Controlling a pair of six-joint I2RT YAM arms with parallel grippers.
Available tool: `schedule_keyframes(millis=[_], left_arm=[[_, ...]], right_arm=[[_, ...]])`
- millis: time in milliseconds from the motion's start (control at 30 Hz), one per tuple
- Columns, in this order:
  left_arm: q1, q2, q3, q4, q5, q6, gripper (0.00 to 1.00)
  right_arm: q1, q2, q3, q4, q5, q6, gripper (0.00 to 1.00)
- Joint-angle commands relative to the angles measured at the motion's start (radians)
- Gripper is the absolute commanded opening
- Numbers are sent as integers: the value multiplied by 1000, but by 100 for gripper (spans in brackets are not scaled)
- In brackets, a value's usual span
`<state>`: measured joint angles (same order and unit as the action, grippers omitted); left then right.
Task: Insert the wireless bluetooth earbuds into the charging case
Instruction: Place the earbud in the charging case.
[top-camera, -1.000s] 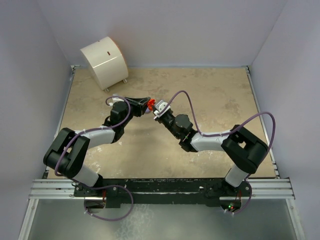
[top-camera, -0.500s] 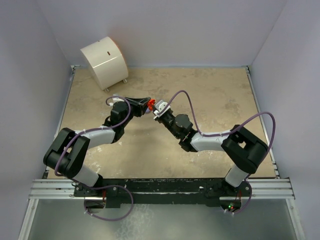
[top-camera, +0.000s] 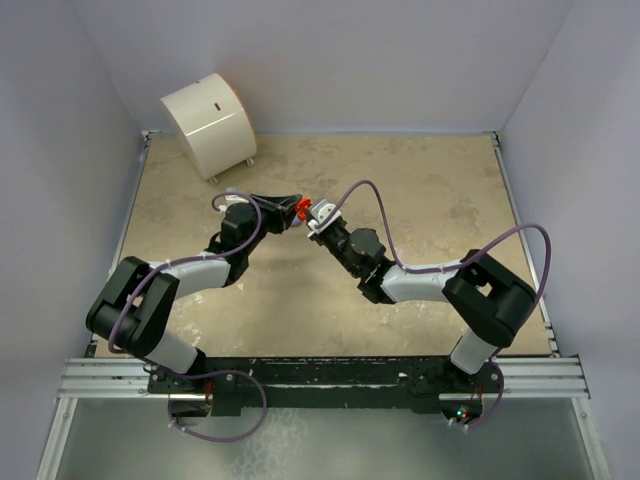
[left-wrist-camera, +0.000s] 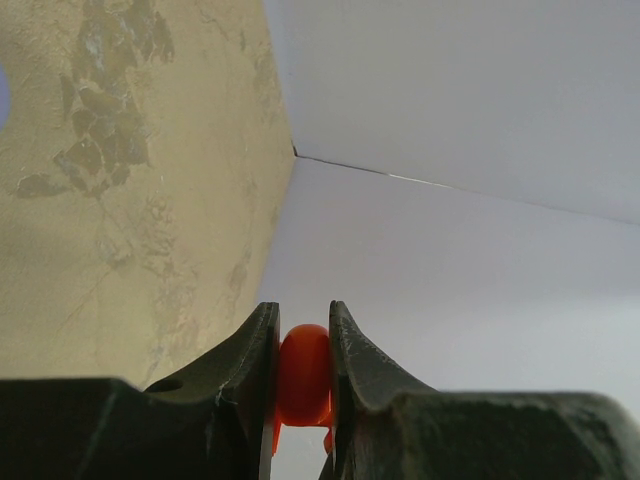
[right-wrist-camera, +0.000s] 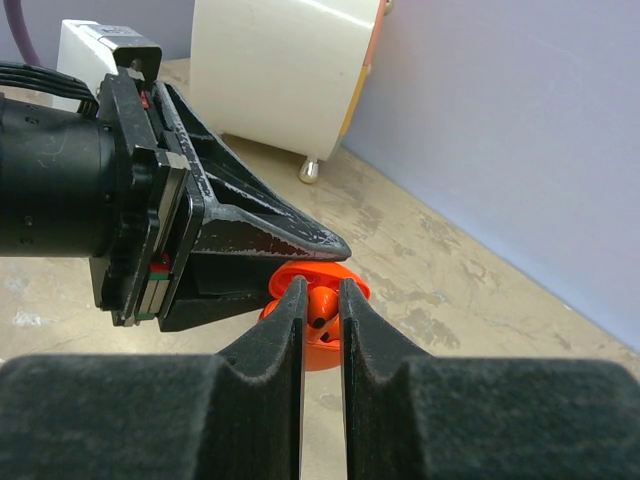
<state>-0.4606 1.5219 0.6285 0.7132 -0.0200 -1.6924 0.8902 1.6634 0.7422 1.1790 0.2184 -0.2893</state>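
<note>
Left gripper (left-wrist-camera: 303, 328) is clamped tight on the red-orange case (left-wrist-camera: 303, 372), held in the air over mid-table (top-camera: 430, 200). The case is an open, hinged box with rounded ends. In the right wrist view its rim reads as a tilted ellipse, face toward the right gripper (right-wrist-camera: 321, 290). Right fingers are nearly together, pinching a red-orange earbud (right-wrist-camera: 321, 312) right at the case face.

Earbud is a small glossy lump with dark dots facing that camera. The fingers hide the stem, so can't tell its long axis or which way it points. Can't tell if it's seated.

Left wrist view shows only the case, edge-on, as a rounded bulge between the fingers. The earbud shows only in the right wrist view. In the top view the case is a red-orange speck where the two tips meet. White drum (top-camera: 208, 122) sits at the back-left corner.
</note>
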Motion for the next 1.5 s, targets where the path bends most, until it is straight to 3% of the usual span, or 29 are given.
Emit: schedule_keyframes(millis=[0, 800, 1467], left_arm=[[-6, -51, 3, 39, -12, -16, 0], [-6, -59, 17, 36, -45, -26, 0], [-6, -58, 25, 50, -123, -55, 0]], right_arm=[[6, 8, 46, 38, 21, -18, 0], [15, 47, 124, -81, 2, 13, 0], [19, 56, 152, -125, -2, 43, 11]])
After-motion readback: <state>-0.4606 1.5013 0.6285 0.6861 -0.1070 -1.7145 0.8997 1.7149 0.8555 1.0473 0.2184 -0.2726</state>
